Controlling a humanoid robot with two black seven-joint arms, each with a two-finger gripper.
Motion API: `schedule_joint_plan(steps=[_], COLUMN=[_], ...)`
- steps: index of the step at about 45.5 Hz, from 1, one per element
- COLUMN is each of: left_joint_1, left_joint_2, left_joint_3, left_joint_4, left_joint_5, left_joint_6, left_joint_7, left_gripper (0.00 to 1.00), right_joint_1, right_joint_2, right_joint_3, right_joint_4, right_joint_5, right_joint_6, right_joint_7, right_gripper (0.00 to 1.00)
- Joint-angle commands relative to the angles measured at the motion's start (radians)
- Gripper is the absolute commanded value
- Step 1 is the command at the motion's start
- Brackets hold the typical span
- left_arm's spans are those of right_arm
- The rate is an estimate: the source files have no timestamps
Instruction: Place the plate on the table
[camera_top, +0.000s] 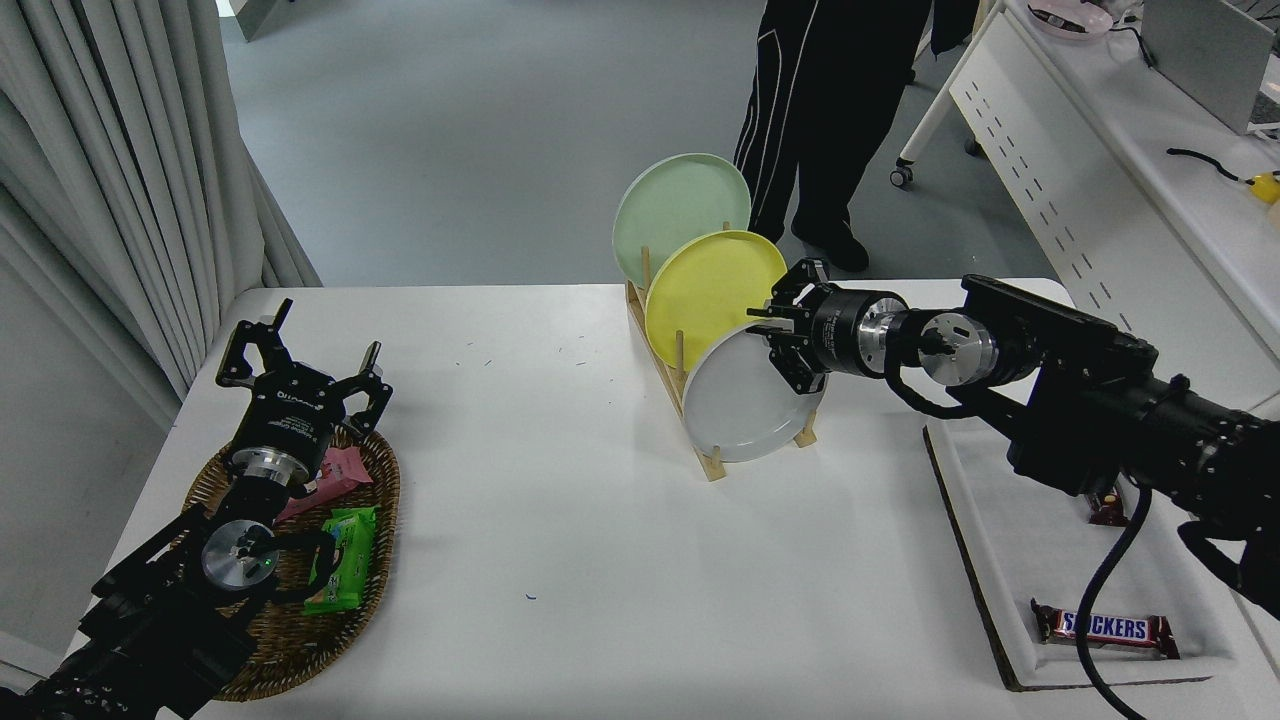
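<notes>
We see the plate standing on edge in the nearest slot of a wooden rack, which sits toward the far edge of the table, a little right of its middle. Behind the light-grey plate a yellow plate leans in the next slot, and a pale green plate stands in the farthest one, out past the table's far edge in our view.

The right gripper reaches in from the right edge of the table and sits at the grey plate's upper right rim. Its fingers are placed around that rim — one above, one below — and we cannot tell whether they press on it yet.

The left gripper rests near the table's left edge with its fingers wide apart, hovering above a wicker basket that holds a green packet and a pink packet.

Along the table's right edge lies a white tray, and in its near corner we read a Snickers bar; a second dark wrapper peeks out from under the right arm.

Beyond the far edge a person in dark clothing stands on the grey floor — only legs and shoes show.
</notes>
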Motion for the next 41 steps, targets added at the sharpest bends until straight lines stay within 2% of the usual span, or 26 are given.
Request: schedule_joint_plan(steps=[1, 13, 21, 41], left_joint_1=[0.000, 0.000, 0.000, 0.000], left_joint_2=[0.000, 0.000, 0.000, 0.000], left_joint_3=[0.000, 0.000, 0.000, 0.000], left_joint_4=[0.000, 0.000, 0.000, 0.000], left_joint_5=[0.000, 0.000, 0.000, 0.000], left_joint_6=[0.000, 0.000, 0.000, 0.000], left_joint_7=[0.000, 0.000, 0.000, 0.000], left_gripper=[1.00, 1.00, 1.00, 1.00], right_joint_1=[0.000, 0.002, 0.020, 0.069], right_joint_2=[0.002, 0.004, 0.002, -0.029], right_joint_3=[0.002, 0.004, 0.005, 0.077], right_joint_4=[-0.001, 0.004, 0.004, 0.004], right_joint_5=[-0.005, -0.005, -0.005, -0.003], right_joint_6=[0.000, 0.000, 0.009, 0.057], right_joint_7=[-0.009, -0.019, -0.026, -0.132], right_gripper=[0.11, 0.08, 0.00, 0.00])
